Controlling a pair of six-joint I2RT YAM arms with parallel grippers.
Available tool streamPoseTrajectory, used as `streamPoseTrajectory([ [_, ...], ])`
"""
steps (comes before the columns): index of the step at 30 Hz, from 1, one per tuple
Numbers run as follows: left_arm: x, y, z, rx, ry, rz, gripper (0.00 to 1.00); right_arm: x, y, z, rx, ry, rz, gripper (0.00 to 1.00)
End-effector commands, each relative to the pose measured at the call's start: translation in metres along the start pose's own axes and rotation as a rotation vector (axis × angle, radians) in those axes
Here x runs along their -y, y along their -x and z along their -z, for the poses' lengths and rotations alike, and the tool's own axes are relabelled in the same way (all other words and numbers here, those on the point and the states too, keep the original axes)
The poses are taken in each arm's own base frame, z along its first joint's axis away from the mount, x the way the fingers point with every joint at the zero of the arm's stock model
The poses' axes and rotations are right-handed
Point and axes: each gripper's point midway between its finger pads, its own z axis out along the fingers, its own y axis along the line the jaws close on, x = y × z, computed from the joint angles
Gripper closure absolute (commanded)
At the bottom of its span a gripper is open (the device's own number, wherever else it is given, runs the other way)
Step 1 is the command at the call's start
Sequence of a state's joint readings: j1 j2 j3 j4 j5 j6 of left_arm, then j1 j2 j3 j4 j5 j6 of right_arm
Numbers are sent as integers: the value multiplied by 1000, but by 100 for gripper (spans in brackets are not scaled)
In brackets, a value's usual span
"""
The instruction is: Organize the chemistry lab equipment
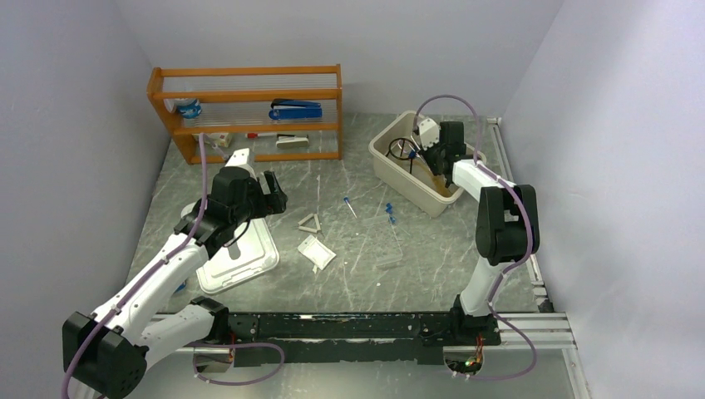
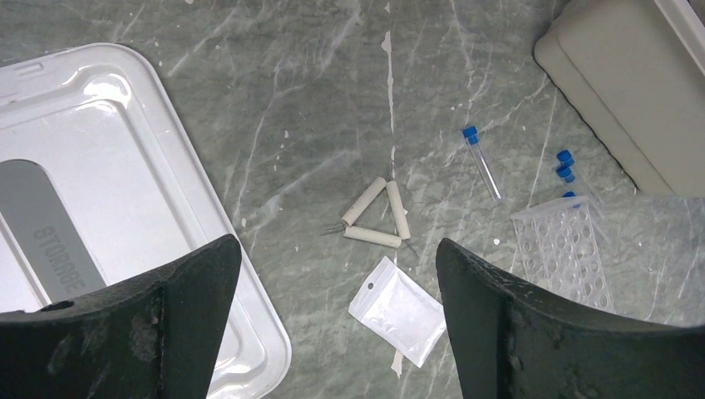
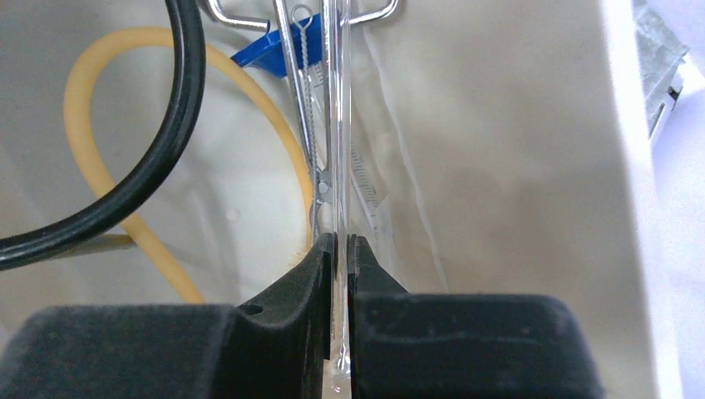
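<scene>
My right gripper (image 3: 340, 241) is down inside the beige bin (image 1: 391, 166), shut on a thin clear tube (image 3: 337, 108) that stands up between its jaws. In the bin lie a black ring (image 3: 187, 100), amber tubing (image 3: 79, 108) and metal tongs (image 3: 303, 75). My left gripper (image 2: 338, 249) hangs open above the table with nothing in it. Below it are a white packet (image 2: 397, 309), a triangle (image 2: 378, 216), a blue-capped tube (image 2: 482, 162) and a clear rack (image 2: 561, 249).
A white storage lid (image 2: 100, 166) lies on the table under the left arm. The orange shelf (image 1: 249, 112) with a blue stapler (image 1: 295, 110) stands at the back left. The bin's wall (image 3: 515, 166) rises close on the right of the right gripper.
</scene>
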State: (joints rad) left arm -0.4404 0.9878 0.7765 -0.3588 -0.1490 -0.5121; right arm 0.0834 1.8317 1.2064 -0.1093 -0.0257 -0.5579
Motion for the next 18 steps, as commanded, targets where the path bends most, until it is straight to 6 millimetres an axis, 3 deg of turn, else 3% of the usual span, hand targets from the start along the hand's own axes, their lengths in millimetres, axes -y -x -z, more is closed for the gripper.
streamPoseTrajectory([
  [1,7,12,1,39,-23,-1,9,12,11,-5,29,-34,-14,100],
  [9,8,12,0,36,-25,-1,10,19,15,-1,28,-117,-8,100],
  [16,6,12,3,45,-21,1,9,11,4,-7,-23,-75,24,100],
  [18,5,12,3,45,-18,1,9,7,5,-7,-25,-50,30,96],
])
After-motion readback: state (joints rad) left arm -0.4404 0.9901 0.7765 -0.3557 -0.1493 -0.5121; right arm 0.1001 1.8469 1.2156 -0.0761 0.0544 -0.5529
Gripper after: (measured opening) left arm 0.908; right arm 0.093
